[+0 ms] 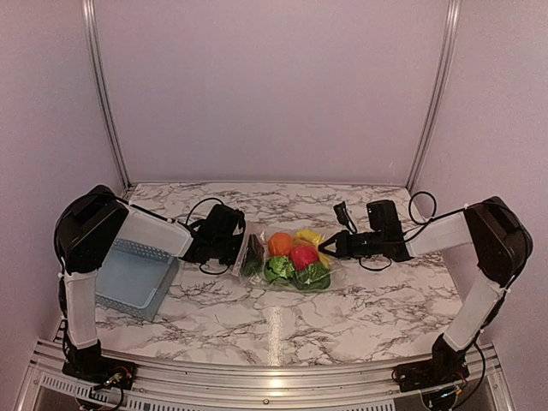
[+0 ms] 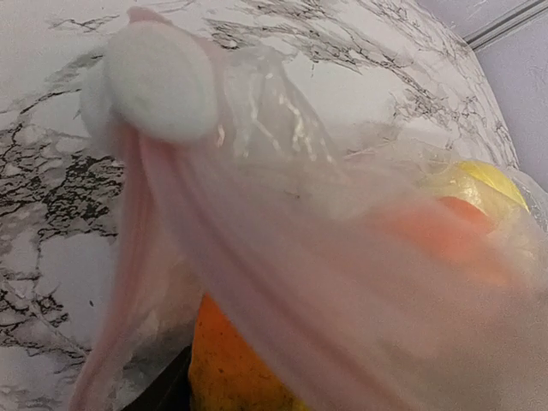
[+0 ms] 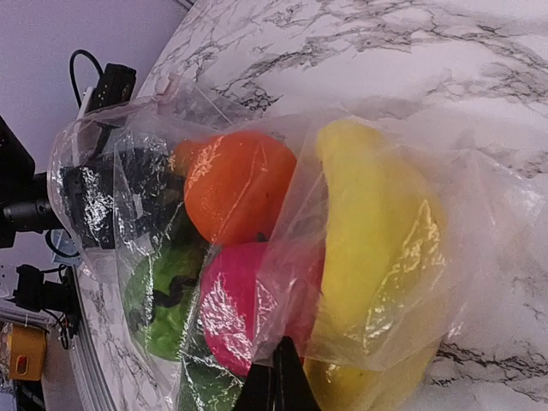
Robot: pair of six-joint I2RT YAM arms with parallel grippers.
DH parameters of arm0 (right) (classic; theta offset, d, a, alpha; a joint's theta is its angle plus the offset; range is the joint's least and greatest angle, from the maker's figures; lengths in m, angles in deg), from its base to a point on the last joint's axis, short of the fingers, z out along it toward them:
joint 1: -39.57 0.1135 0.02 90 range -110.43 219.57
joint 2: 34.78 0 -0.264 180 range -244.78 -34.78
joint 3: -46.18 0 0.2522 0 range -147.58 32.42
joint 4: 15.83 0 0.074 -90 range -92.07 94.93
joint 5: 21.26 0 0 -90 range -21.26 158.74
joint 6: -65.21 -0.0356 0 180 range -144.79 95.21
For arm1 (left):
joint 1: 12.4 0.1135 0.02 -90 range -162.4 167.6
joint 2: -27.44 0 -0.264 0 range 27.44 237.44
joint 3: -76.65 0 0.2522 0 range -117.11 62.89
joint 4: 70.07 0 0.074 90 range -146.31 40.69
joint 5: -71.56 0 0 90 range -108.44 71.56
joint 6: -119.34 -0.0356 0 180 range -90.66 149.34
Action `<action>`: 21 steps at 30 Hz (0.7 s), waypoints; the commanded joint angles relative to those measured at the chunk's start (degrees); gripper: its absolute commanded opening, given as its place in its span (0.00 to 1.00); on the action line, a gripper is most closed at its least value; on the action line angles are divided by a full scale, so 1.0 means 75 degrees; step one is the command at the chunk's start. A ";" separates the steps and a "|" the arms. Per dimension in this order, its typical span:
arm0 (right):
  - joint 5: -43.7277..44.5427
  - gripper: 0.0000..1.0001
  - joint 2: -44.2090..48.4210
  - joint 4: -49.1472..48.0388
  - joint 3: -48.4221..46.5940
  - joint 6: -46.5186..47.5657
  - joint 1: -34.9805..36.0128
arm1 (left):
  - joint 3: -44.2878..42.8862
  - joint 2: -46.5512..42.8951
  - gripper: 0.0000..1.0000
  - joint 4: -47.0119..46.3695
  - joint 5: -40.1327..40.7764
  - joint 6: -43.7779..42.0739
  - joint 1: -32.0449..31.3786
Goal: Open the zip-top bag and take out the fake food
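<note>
**Position.** The bag (image 3: pixel 479 205) lies on its side near the middle of the table (image 1: pixel 360 317), between the two grippers. It has not been emptied: the toy food is inside. In the right wrist view a banana (image 3: pixel 377 248), an orange ball (image 3: pixel 235 193), a red fruit (image 3: pixel 244 312) and a green vegetable (image 3: pixel 158 300) are seen packed together against the film. A basket (image 1: pixel 128 278) stands at the left, under the left arm, apart from the bag.

**Jaws.**
- Right gripper (image 1: pixel 334 246): the jaws are seen pressed together at the bag's right end, and are judged to be clenched on a fold of film.
- Left gripper (image 1: pixel 229 240): it is at the bag's left end. Its wrist view is filled with stretched film, a pinkish band (image 2: pixel 257 282) that is probably the zip strip, and a white round pad (image 2: pixel 158 81). Whether these jaws are clenched or released cannot be told.

**Handling properties (judged).**
- The film is thin, soft and crinkly, and is expected to be slippery. No shape is held by it, so a loose pinch is likely to slide off.
- The contents are light, hard and rounded. Rolling is to be expected once they are freed.

**Where hold is to be taken.** The stiffer strip along the mouth is to be preferred, one lip per gripper, and pulled apart. The toys are to be grasped across their narrow width.
</note>
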 commanded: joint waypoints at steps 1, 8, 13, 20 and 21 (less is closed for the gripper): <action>0.0415 0.00 0.0473 -0.0082 0.0322 -0.0145 -0.0331 | 0.0516 -0.0536 0.58 0.0871 0.0397 -0.0234 0.0162; 0.0914 0.00 0.0920 -0.0008 0.0667 -0.0206 -0.0677 | 0.0833 -0.1295 0.47 0.0914 0.0243 -0.0442 0.0270; 0.1127 0.00 0.1034 0.0008 0.0765 -0.0255 -0.0799 | 0.1113 -0.1850 0.41 0.0961 -0.0135 -0.0487 0.0312; 0.1346 0.00 0.1110 -0.0057 0.0878 -0.0342 -0.0876 | 0.1832 -0.3144 0.41 0.1376 -0.0208 -0.0536 0.0323; 0.1359 0.00 0.1117 -0.0072 0.0897 -0.0355 -0.0883 | 0.1934 -0.3334 0.41 0.1459 -0.0213 -0.0562 0.0323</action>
